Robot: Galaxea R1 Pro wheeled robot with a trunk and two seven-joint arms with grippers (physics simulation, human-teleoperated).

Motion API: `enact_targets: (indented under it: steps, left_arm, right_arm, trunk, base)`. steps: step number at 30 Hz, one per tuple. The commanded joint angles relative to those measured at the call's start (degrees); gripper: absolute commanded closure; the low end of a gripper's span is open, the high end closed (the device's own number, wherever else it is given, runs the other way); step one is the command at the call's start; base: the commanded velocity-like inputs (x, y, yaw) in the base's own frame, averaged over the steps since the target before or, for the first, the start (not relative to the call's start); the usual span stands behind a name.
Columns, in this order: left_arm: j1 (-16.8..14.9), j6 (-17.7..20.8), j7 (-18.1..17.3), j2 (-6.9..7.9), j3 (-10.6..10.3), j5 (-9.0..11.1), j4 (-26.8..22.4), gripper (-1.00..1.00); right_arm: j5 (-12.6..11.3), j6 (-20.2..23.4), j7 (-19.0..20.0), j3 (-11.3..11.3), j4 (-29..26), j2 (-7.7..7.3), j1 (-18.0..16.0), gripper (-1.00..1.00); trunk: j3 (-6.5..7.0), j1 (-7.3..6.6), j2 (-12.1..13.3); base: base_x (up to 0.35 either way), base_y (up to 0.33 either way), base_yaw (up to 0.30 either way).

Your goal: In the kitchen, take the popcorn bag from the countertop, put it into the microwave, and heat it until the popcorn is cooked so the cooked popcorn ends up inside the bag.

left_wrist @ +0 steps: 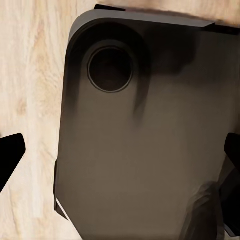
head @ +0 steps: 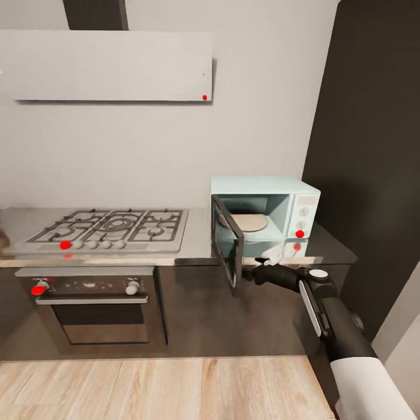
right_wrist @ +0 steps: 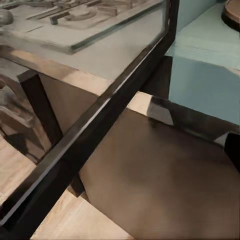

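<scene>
The pale mint-blue microwave (head: 291, 204) stands on the grey countertop (head: 198, 242), right of the hob. Its dark glass door (head: 228, 245) is swung open towards me, showing a round turntable (head: 249, 222) in a cavity with nothing else in it. My right gripper (head: 261, 267) sits low beside the door's bottom corner. In the right wrist view the door's dark edge (right_wrist: 100, 120) runs across close up, with the microwave's body (right_wrist: 200, 85) behind it. My left gripper (left_wrist: 120, 160) hangs open over my own dark base (left_wrist: 140, 140). A brown sliver (head: 3, 238) on the countertop's left end may be the popcorn bag.
A steel gas hob (head: 111, 228) lies left of the microwave, above a built-in oven (head: 96, 309). A grey hood (head: 111, 64) hangs on the wall. A tall dark panel (head: 373, 146) closes the right side. Wooden floor (head: 163, 388) spreads in front.
</scene>
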Motion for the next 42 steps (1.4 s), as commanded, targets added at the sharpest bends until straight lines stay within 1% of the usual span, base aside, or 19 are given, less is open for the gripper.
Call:
enact_targets:
  steps: [1,5,10,20,34,37,39,40,42]
  left_arm:
    - [-0.02,-0.13,-0.01,-0.02,0.10,0.42,0.01,-1.00]
    - [-0.03,-0.13,-0.01,-0.02,0.10,0.42,0.02,-1.00]
    - [-0.03,-0.13,-0.01,-0.02,0.10,0.42,0.01,-1.00]
    - [0.01,-0.13,-0.04,0.00,0.08,0.42,0.01,-1.00]
    - [-0.03,-0.13,-0.01,-0.02,0.10,0.42,0.02,-1.00]
    - [-0.03,-0.13,-0.01,-0.02,0.10,0.42,0.01,-1.00]
    - [-0.03,-0.13,-0.01,-0.02,0.10,0.42,0.01,-1.00]
    - [-0.03,-0.13,-0.01,-0.02,0.10,0.42,0.01,-1.00]
    - [-0.03,-0.13,-0.01,-0.02,0.10,0.42,0.01,-1.00]
  right_arm:
    - [0.43,0.27,0.53,-0.08,-0.07,0.03,-0.04,-1.00]
    - [0.44,0.31,0.39,-0.08,-0.09,0.03,-0.04,-1.00]
    - [0.44,0.32,0.13,-0.08,-0.14,0.16,-0.04,-1.00]
    - [0.52,0.28,0.07,-0.17,-0.26,0.13,-0.04,-1.00]
    - [0.44,0.16,0.05,-0.56,-0.11,-0.14,-0.04,-1.00]
    - [0.34,0.08,-3.05,-2.50,0.17,-0.22,-0.04,-1.00]
    - [0.29,-0.01,-6.35,-4.09,1.17,-0.47,-0.04,-1.00]
    - [0.27,-0.23,-8.03,-4.70,2.51,-1.11,-0.04,-1.00]
    - [0.25,-0.49,-11.01,-5.14,5.95,-2.96,-0.04,-1.00]
  trunk:
    - [-0.06,-0.03,-0.04]
    - [-0.06,-0.03,-0.04]
    - [-0.06,-0.03,-0.04]
    - [-0.06,-0.03,-0.04]
    - [-0.06,-0.03,-0.04]
    - [-0.06,-0.03,-0.04]
    - [-0.06,-0.03,-0.04]
    - [-0.06,-0.03,-0.04]
    - [-0.06,-0.03,-0.04]
  base:
    - [-0.228,0.243,0.000]
    - [-0.105,0.223,0.000]
    - [0.004,0.051,0.000]
    - [0.167,0.181,0.000]
    - [0.002,0.005,0.000]
    - [0.000,0.000,0.000]
    - [0.000,0.000,0.000]
    - [0.000,0.000,0.000]
    - [0.000,0.000,0.000]
